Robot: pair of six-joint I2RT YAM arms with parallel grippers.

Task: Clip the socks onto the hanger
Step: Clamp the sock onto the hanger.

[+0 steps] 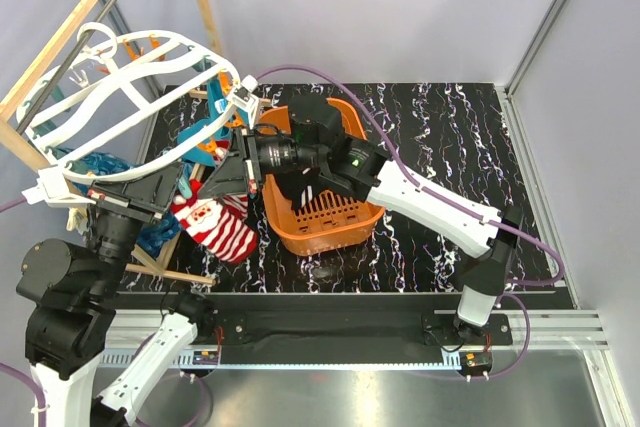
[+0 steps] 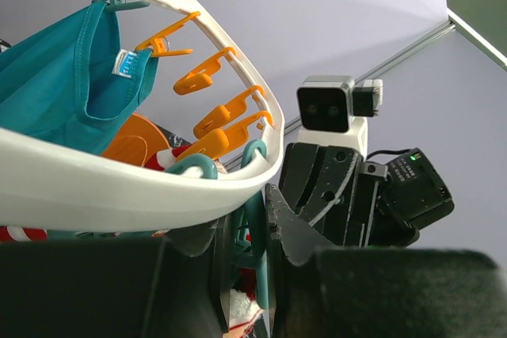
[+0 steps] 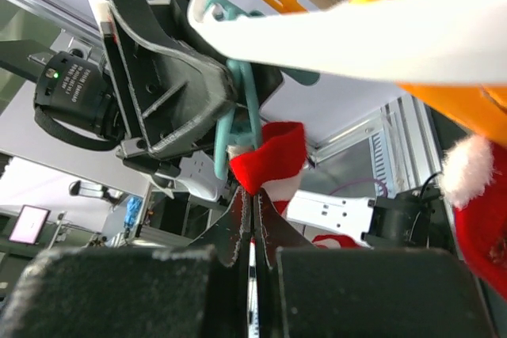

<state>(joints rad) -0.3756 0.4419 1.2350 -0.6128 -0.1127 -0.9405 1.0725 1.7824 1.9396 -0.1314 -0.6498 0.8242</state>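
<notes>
Right gripper (image 3: pixel 252 195) is sitting nearest in its wrist view, fingers pressing flat together on the red cuff of a sock (image 3: pixel 273 160), with the cuff poking out at 12 o'clock from the tips. Left gripper (image 2: pixel 247 231) is facing it, jaws narrow and squeezing a teal peg (image 3: pixel 238 108) that is hanging under the hanger (image 2: pixel 119 191) rim. The cuff is sitting just beside the peg's mouth; can't tell if it is inside.

In the top view both grippers are meeting at the hanger's 4 o'clock end, near the 10 o'clock corner of the orange basket (image 1: pixel 330 217). A striped sock (image 1: pixel 228 235) is showing at 8 o'clock of the basket; can't tell if it is the same one.

The step looks like feeding the cuff into the peg. To do it well, left should be holding the peg mouth wide while right is pushing the cuff straight and deep between the lips. Left should be releasing first, with right letting go only once the peg is biting.
</notes>
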